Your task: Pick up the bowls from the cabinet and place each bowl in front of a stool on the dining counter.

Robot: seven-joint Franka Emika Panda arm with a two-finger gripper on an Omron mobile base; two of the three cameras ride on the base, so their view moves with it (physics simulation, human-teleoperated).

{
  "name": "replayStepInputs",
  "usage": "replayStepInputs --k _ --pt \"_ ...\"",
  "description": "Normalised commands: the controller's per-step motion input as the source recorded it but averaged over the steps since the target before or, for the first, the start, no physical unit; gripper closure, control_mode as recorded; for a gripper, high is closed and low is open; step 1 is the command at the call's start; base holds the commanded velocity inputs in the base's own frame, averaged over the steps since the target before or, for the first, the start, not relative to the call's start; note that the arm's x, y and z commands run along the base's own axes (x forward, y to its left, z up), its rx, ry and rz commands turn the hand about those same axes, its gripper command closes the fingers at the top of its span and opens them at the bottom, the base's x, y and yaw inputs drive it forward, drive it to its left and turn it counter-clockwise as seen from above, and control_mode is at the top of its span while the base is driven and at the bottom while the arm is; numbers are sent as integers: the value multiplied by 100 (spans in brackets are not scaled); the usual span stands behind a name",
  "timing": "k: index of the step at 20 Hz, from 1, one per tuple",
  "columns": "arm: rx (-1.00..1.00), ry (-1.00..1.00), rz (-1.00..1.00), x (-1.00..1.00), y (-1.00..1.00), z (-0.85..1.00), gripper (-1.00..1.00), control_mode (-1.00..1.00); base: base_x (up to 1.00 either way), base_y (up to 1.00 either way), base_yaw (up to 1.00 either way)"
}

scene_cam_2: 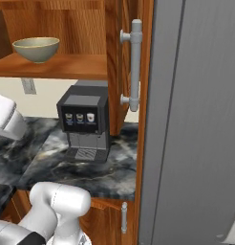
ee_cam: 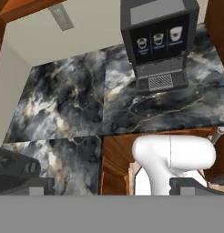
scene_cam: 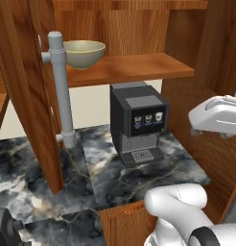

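Observation:
One olive-beige bowl (scene_cam: 84, 53) (scene_cam_2: 36, 49) stands upright at the left end of the shelf (scene_cam: 139, 67) (scene_cam_2: 71, 67) inside the open wooden cabinet. My gripper (scene_cam: 213, 120) (scene_cam_2: 4, 122) hovers below shelf height, over the marbled worktop and in front of the cabinet. It is well apart from the bowl, with nothing in it. Its jaws are clearly visible in these frames, and they stand wide. The stool and the dining counter are out of view.
A black coffee machine (scene_cam: 138, 122) (scene_cam_2: 83, 122) (ee_cam: 157, 41) stands on the marbled worktop (scene_cam: 153, 175) under the shelf. The cabinet door with its grey bar handle (scene_cam: 60, 86) (scene_cam_2: 134, 64) hangs open. A tall grey panel (scene_cam_2: 196, 119) rises on the right.

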Motion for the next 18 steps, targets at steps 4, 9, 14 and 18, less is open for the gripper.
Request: replayStepInputs --k 4,9,14,18 --pt "16 -12 -8 0 19 18 -100 -100 0 0 0" --pt "18 -6 -16 27 5 5 -100 -100 0 0 0" --pt "20 -2 -22 50 0 5 -100 -100 0 0 0" --pt "18 0 -19 39 0 3 -100 -100 0 0 0"
